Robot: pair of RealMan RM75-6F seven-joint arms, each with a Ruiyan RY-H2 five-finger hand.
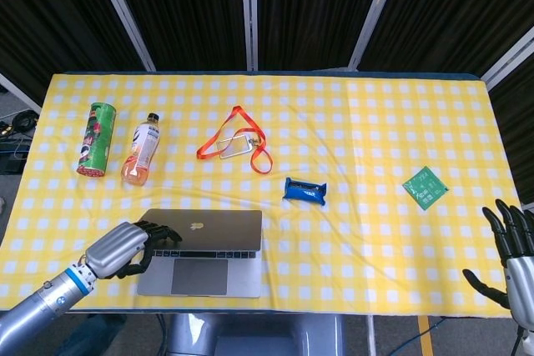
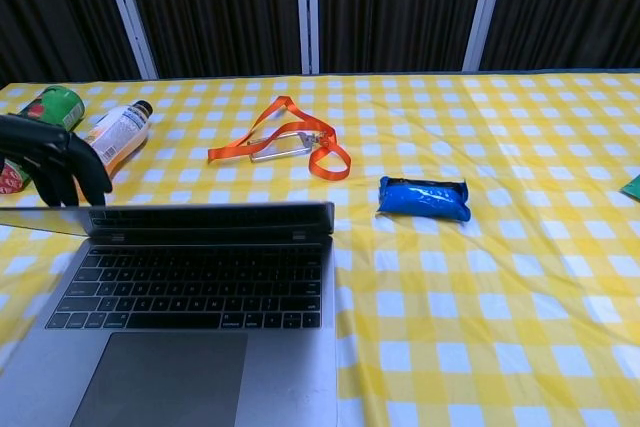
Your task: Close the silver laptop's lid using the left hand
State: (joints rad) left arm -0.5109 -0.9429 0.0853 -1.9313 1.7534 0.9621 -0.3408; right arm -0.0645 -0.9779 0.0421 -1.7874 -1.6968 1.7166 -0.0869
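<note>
The silver laptop (image 1: 200,243) lies at the front left of the table. Its lid (image 1: 204,229) is folded far down over the keyboard, with the logo on its back facing up. In the chest view the lid (image 2: 200,217) shows almost edge-on above the keyboard (image 2: 190,287). My left hand (image 1: 121,249) is at the lid's left corner, and its fingers (image 2: 85,182) rest on the lid's back and press it down. Off the table's right front corner my right hand (image 1: 511,248) hangs with its fingers spread, holding nothing.
A green can (image 1: 93,139) and an orange-drink bottle (image 1: 140,149) lie behind the laptop at the left. An orange lanyard (image 1: 238,143) lies mid-table, a blue packet (image 1: 304,191) sits right of the laptop, and a green sachet (image 1: 424,187) lies far right.
</note>
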